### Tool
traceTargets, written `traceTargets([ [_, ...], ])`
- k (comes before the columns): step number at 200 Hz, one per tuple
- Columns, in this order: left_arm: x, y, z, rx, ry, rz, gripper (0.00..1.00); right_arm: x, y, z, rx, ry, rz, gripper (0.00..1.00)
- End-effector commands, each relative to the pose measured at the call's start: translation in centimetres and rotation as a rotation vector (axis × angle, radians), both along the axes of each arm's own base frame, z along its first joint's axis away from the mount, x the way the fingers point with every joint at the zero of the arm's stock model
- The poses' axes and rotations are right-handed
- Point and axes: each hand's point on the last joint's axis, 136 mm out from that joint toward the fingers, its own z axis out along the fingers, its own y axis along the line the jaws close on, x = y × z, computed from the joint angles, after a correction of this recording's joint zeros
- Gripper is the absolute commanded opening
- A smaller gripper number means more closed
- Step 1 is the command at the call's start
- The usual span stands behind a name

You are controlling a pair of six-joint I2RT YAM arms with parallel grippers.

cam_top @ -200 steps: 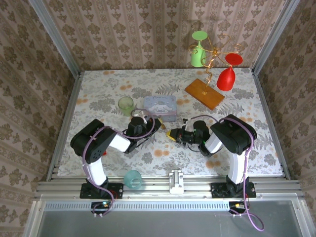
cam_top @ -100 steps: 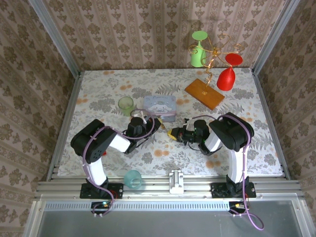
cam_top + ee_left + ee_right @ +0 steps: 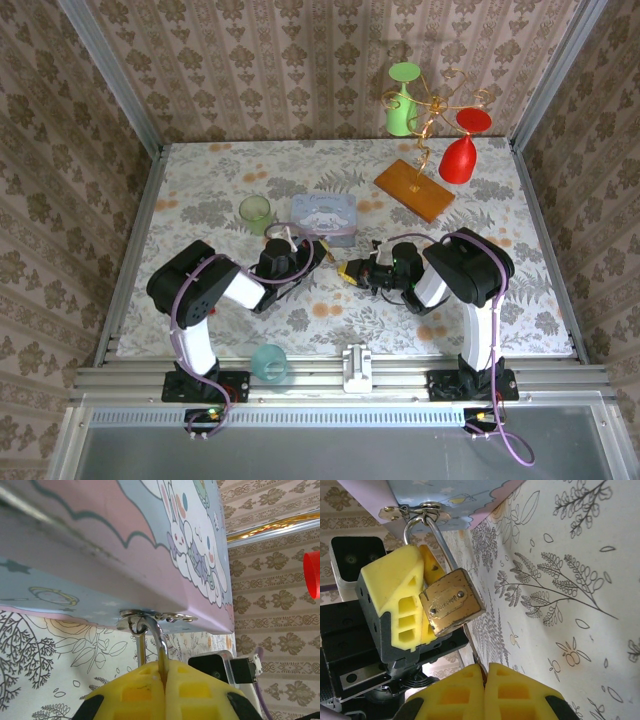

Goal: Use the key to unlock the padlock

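Floral-patterned tablecloth (image 3: 220, 200) carries a pale blue cartoon-printed tin box (image 3: 323, 212), and from its metal hasp (image 3: 427, 507) hangs the small brass padlock (image 3: 451, 607). We see the left gripper (image 3: 163, 672) pinched tight on the silver shackle (image 3: 159, 635). The right gripper (image 3: 485, 672), fingers together, grips the thin dark key (image 3: 471, 652), whose tip is just beneath the padlock.

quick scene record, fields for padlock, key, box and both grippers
padlock: brass, shackle looped through the hasp on the box
box: pale blue, cartoon print, lying on the table
left gripper: shut on the padlock's shackle
right gripper: shut on the key
key: thin blade sticking out past the fingertips, tip close under the padlock body; inserted or not, cannot tell
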Motion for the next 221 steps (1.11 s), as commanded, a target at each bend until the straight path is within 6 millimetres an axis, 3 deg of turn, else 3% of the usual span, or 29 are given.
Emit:
traceTargets([
  [1, 0.1, -0.8, 2.6, -0.072, -0.07, -0.011, 0.0, 0.7, 0.4, 1.1, 0.031, -0.032, 0.006, 0.0],
  [39, -0.1, -0.8, 2.4, -0.088, -0.062, -0.012, 0.0, 1.5, 0.8, 2.1, 0.053, -0.048, 0.004, 0.0],
  [81, -0.8, -1.3, 2.0, -0.077, -0.047, -0.031, 0.0, 2.0, 0.8, 1.0, 0.044, -0.018, -0.023, 0.0],
  [130, -2.2, 0.2, -0.9, 0.13, 0.003, -0.064, 0.0, 2.2, 0.9, 1.1, 0.026, -0.039, -0.051, 0.0],
  [177, -2.5, 0.0, -2.5, 0.143, 0.032, -0.081, 0.0, 2.1, 1.8, -0.5, 0.011, -0.007, -0.048, 0.0],
  [201, -2.4, -0.2, -2.7, 0.168, 0.028, -0.094, 0.06, 2.2, 1.8, -0.4, 0.002, -0.022, -0.06, 0.0],
  [221, -2.6, -0.5, -2.9, 0.249, 0.016, -0.129, 0.17, 2.1, 1.6, -0.6, -0.006, -0.021, -0.067, 0.0],
])
